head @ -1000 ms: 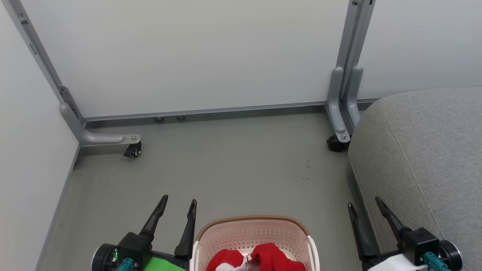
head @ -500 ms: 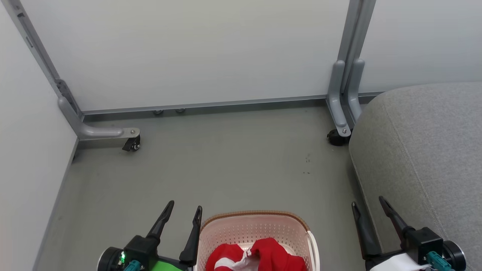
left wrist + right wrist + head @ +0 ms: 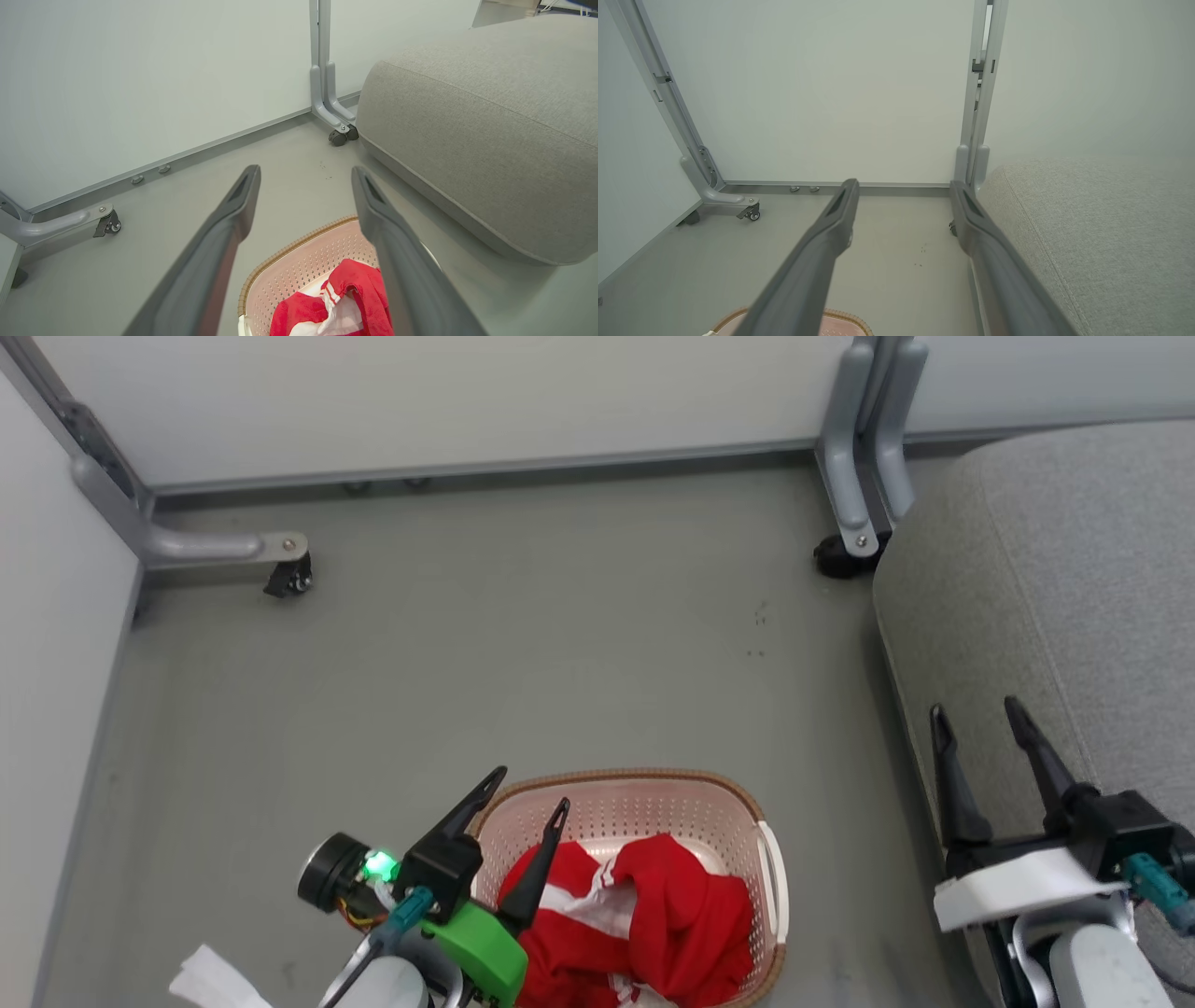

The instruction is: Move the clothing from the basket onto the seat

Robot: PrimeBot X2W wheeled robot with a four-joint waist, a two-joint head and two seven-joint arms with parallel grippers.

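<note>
The cream basket with a brown rim sits on the floor at the bottom centre of the head view, holding crumpled red clothing with white stripes. My left gripper is open, tilted over the basket's left rim, one finger above the clothing. The left wrist view looks between its fingers at the basket and clothing below. My right gripper is open, empty, by the left edge of the grey seat. The right wrist view has the seat at right and a bit of basket rim at the bottom.
White partition panels on grey metal legs with castors close off the back and left. Grey floor stretches between the basket and the panels. A white tag lies beside my left forearm.
The head camera has tilted down, so the whole scene slid up and more of the basket shows. My left gripper has swung right, over the basket's left rim and the clothing.
</note>
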